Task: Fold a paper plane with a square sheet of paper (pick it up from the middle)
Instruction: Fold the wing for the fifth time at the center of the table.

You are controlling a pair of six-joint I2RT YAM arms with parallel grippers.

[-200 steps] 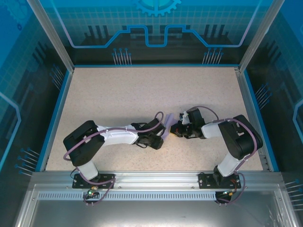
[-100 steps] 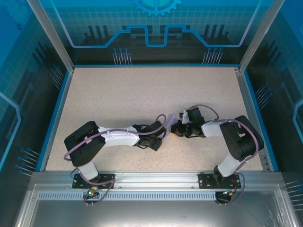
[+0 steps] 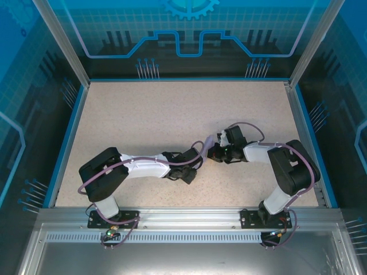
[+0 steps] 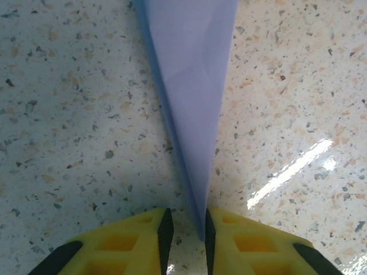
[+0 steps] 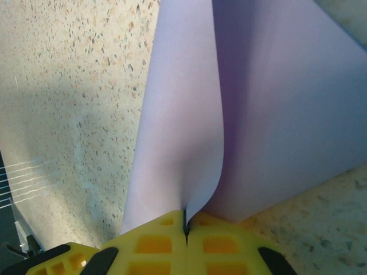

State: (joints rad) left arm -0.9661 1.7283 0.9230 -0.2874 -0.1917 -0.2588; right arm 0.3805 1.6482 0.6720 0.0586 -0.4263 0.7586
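Speckled beige table (image 3: 143,114) with a blue rim sits inside blue-lit enclosure walls, and the work is happening just right of its centre.

The left arm lies low and stretched out from its base at the near-left edge, forearm almost flat over the surface and the wrist pointing right. The left gripper (image 4: 186,229) has its jaws a narrow way apart. The pointed tip of the folded sheet (image 4: 192,86) hangs in that gap, closer to the right-hand pad (image 4: 209,229) than the left one, so it is not pinched.

I judge the step to be taking this tip so a crease can be set. To do it well, the left wrist should shift until the tip sits midway between the pads, then close squarely across the fold line rather than on one loose layer. The two arms should not draw apart while both hold, since thin paper would tear or slide out of alignment.

The lavender paper stands on edge between the two wrists, broad end toward the right arm.

The right arm rises from the near-right edge, elbow bent back on itself and forearm reaching left. The right gripper (image 5: 185,224) is clamped tight on the sheet's edge, the layers curling out from the seam between its fingers. It should hold firm as the anchor.
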